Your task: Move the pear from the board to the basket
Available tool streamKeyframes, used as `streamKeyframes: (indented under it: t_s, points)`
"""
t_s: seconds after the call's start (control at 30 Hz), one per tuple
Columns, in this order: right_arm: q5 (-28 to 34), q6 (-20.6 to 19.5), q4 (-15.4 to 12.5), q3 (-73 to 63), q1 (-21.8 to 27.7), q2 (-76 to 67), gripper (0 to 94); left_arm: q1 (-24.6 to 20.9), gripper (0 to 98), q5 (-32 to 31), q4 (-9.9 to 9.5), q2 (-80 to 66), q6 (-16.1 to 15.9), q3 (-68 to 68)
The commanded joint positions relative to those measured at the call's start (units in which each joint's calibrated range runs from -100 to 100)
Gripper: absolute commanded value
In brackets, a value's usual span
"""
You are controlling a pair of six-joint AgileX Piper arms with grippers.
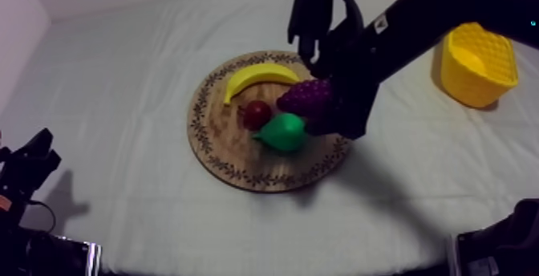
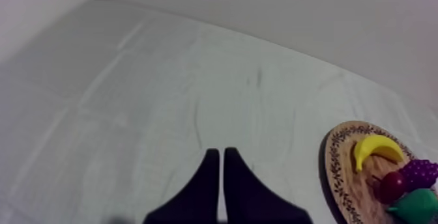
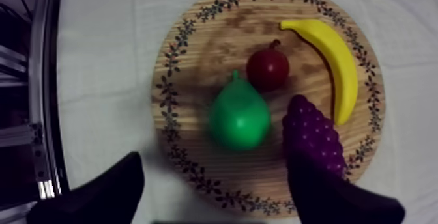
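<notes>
Pear (image 1: 282,131) lies mid-frame on the wooden board (image 1: 227,155), with the yellow basket (image 1: 478,64) at upper right. Left wrist view: left gripper (image 2: 221,155) is pressed together over bare cloth. Right wrist view: right gripper (image 3: 214,165) is spread wide and empty above the pear. It should probably centre clear of the grapes (image 3: 313,135) before descending.

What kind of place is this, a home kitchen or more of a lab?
Probably a robot test bench, not a kitchen: a table under plain grey-white cloth, my right arm reaching over toy fruit, a pear among it, on a round wooden board, and a yellow basket.
</notes>
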Motion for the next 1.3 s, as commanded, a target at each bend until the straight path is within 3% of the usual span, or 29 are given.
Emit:
streamKeyframes:
  t_s: [0.0, 0.63, 0.77, 1.17, 1.27]
  points:
    - [-0.02, 0.39, -0.21, -0.99, -0.04, 2.29, 70.5, 0.00, 0.1, 0.01, -0.01, -0.02, -0.01, -0.05]
    - [-6.98, 1.92, 0.13, -9.27, -1.23, 27.36, 72.5, 0.00, 0.1, 0.01, -0.01, -0.02, 0.00, -0.05]
    - [-5.81, 1.47, 0.51, -12.19, -0.90, 30.85, 71.9, 0.00, 0.1, 0.01, -0.01, -0.02, -0.01, -0.05]
    - [-5.30, 2.52, 0.80, -13.50, -0.18, 33.21, 44.1, 0.00, 0.1, 0.01, -0.01, -0.02, -0.01, -0.05]
    - [-4.30, 2.36, 1.17, -13.39, 0.17, 32.38, 41.7, 0.00, 0.1, 0.01, -0.01, -0.02, -0.01, -0.05]
